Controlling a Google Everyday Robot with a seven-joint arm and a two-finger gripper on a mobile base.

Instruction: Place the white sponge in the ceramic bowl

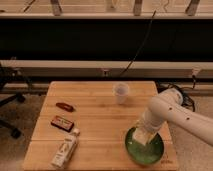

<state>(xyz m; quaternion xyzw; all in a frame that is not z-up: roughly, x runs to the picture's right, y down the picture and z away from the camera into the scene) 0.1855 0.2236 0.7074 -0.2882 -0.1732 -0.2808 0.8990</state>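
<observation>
The ceramic bowl [146, 150] is a glossy green dish at the front right of the wooden table [100, 110]. My gripper [143, 134] hangs from the white arm [170, 112] and reaches down over the bowl's back-left part. It is opening to let go of the white sponge [142, 137], a small cream block at its tip. I cannot tell whether the sponge touches the bowl's bottom.
A translucent white cup [120, 93] stands at the table's back middle. A small red-brown object [65, 106], a dark flat packet [62, 122] and a lying white labelled bottle [65, 149] are on the left side. Cables and a rail run behind the table.
</observation>
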